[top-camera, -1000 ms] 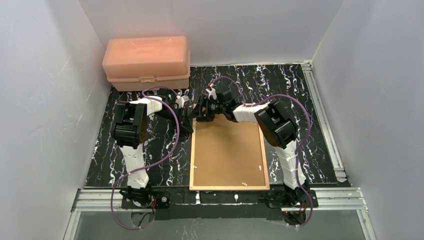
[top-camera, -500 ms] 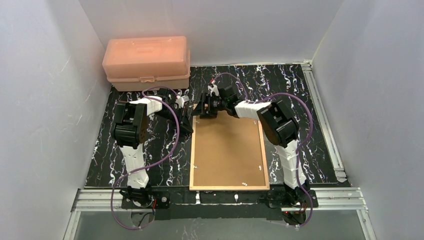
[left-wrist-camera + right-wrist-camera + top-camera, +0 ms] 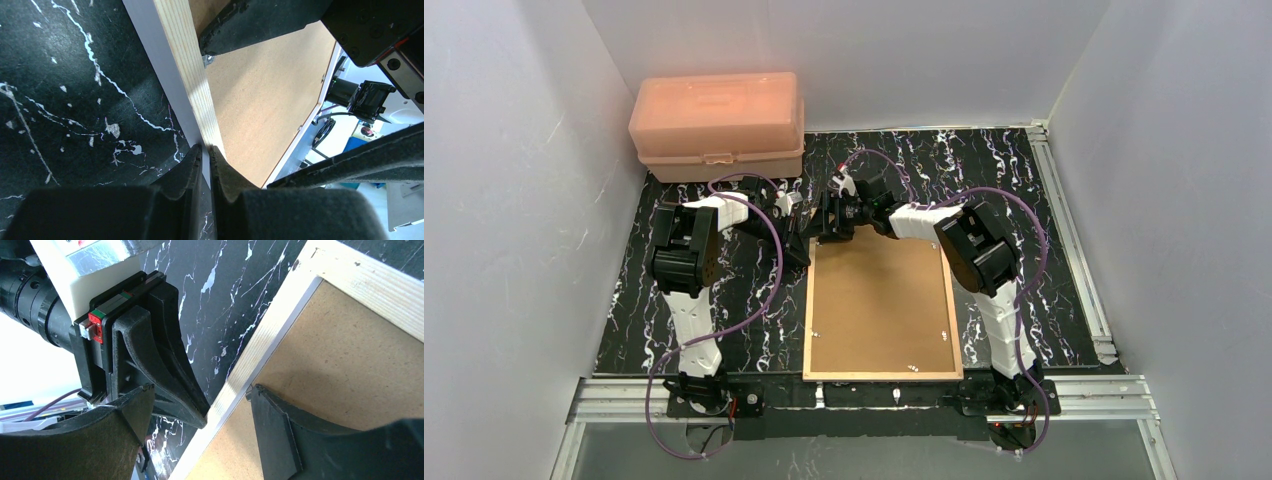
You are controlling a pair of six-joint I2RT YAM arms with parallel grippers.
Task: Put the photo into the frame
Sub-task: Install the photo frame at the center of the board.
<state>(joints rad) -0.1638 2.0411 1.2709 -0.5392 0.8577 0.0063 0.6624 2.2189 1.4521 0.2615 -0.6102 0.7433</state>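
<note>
Top view: the frame (image 3: 807, 310) lies back-up on the table (image 3: 1024, 170), nearer than both grippers. Your left gripper (image 3: 801, 243) sits on its far left edge, and your right gripper (image 3: 829, 222) sits just beside it at the far left corner. Left wrist: your jaws are pinched almost closed on the frame's thin edge, and the backing board (image 3: 265, 100) spreads to the right. Right wrist: your jaws are spread wide and grip nothing. The wood rail runs between them.
</note>
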